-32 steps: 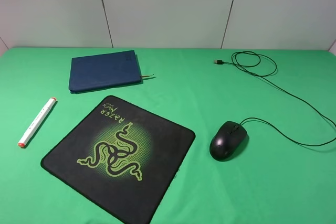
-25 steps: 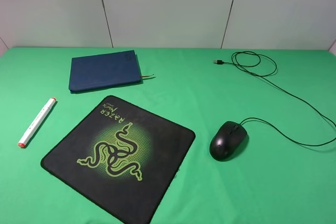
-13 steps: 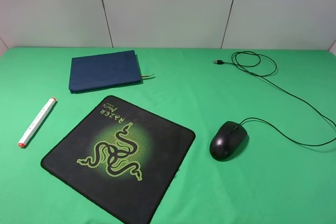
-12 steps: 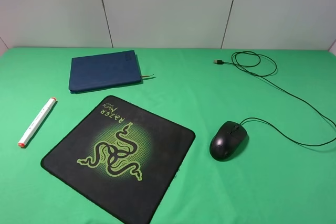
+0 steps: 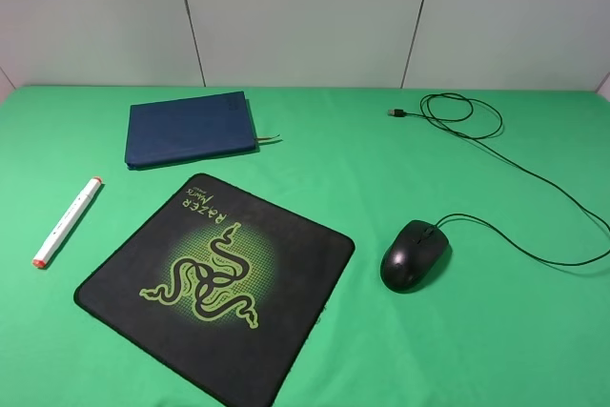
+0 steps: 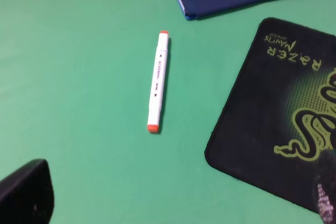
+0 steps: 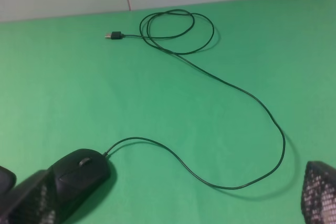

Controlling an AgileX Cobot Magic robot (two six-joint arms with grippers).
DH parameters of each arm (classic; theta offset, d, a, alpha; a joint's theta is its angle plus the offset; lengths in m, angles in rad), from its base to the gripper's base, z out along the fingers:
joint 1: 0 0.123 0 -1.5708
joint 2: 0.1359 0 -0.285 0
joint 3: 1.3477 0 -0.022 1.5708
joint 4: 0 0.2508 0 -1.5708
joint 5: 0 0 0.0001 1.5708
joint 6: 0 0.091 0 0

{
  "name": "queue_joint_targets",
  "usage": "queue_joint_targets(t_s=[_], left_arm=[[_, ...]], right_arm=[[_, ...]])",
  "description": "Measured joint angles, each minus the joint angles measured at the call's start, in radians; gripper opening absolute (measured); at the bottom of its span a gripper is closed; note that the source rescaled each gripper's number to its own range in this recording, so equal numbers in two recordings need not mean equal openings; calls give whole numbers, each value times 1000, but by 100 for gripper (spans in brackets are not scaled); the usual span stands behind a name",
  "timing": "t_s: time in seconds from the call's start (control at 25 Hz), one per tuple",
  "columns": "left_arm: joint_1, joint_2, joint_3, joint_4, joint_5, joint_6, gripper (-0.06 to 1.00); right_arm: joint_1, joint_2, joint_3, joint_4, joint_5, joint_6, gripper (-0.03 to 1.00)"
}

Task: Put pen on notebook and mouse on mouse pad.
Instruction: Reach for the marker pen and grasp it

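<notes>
M: Green cloth (image 5: 477,350) covers the whole bench, with grey wall panels (image 5: 305,16) behind. High view first: what do we log?

K: We log the notebook (image 5: 189,128) closed and flat at the back left, ribbon (image 5: 271,140) poking from its right edge. The pen (image 5: 67,222) lies on the cloth left of the mouse pad (image 5: 214,283), apart from both pad and notebook. The pad sits turned like a diamond, and its nearest corner meets the frame's lower edge.

M: And the mouse (image 5: 414,254)?

K: On the cloth just right of the pad, not touching it. Its cable (image 5: 534,178) runs off the right edge of the frame and back, then loops near the USB plug (image 5: 394,112).

M: Left wrist view.

K: We see the left gripper (image 6: 178,192) with fingers spread to opposite sides of the frame, and only cloth and a pad corner between them. One finger is a blurred dark mass, the other only a sliver. The pen shows in full; notebook and pad are both cropped.

M: Right wrist view.

K: The right gripper (image 7: 173,198) likewise gapes wide and grips nothing. One finger overlaps the mouse's rear, so we cannot make out that end, and we cannot judge contact from here. The cable shows entire.
</notes>
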Motion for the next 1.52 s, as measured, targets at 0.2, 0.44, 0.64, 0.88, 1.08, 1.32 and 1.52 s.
queue_joint_targets(t_s=[0.2, 0.44, 0.64, 0.88, 1.08, 1.32, 1.52], left_arm=[[0, 214, -86, 8, -18, -5, 100], [0, 460, -172, 8, -65, -5, 100], [0, 642, -211, 8, -103, -5, 100], [0, 820, -225, 8, -152, -44, 100], [0, 945, -227, 16, -197, -80, 100], [0, 1084, -236, 20, -266, -84, 100], [0, 1219, -275, 20, -292, -84, 100]], right_arm=[[0, 0, 0, 0, 0, 0, 100], [0, 0, 0, 0, 0, 0, 100], [0, 0, 0, 0, 0, 0, 100], [0, 0, 0, 0, 0, 0, 100], [0, 0, 0, 0, 0, 0, 100], [0, 0, 0, 0, 0, 0, 100], [0, 0, 0, 0, 0, 0, 100]])
